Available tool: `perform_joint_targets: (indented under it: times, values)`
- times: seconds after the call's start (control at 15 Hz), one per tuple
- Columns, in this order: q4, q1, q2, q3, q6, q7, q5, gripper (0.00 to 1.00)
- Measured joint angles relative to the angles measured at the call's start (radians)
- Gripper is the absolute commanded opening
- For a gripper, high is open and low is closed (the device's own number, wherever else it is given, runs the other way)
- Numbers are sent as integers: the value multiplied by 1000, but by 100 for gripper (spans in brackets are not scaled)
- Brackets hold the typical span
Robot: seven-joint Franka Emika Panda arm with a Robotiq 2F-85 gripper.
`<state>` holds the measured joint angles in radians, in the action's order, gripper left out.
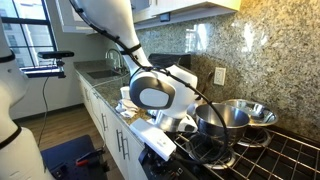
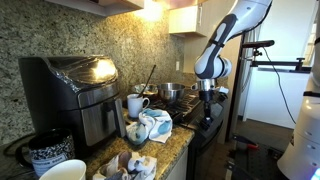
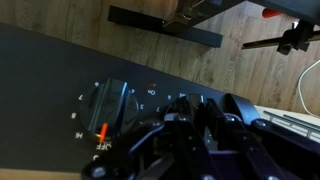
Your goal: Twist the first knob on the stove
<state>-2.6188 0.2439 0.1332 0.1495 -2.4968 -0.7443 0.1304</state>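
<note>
The stove (image 1: 285, 152) is a black gas range with grid grates; it also shows in an exterior view (image 2: 197, 118). In the wrist view its dark control panel (image 3: 40, 70) fills the left and middle. My gripper (image 3: 203, 116) sits on the panel with its two black fingers close on either side of a dark knob (image 3: 200, 102) that has white dial marks around it. A second knob (image 3: 108, 103) with an orange mark stands free to the left. The gripper is at the stove's front edge in both exterior views (image 1: 160, 128) (image 2: 208, 100).
Steel pots (image 1: 240, 115) stand on the grates. A black-and-steel air fryer (image 2: 70, 90), a white mug (image 2: 135, 105) and crumpled cloths (image 2: 155, 128) are on the granite counter. A sink (image 1: 100, 72) lies further along. Wood floor (image 3: 70, 15) lies below the panel.
</note>
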Motion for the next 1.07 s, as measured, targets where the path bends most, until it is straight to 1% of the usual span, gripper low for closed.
perform_joint_targets:
  times: [0.67,1.07]
  values:
    - [0,-8,0,-9,-4,0,-76,8]
    - [0,-13,0,-9,-5,0,-97,8]
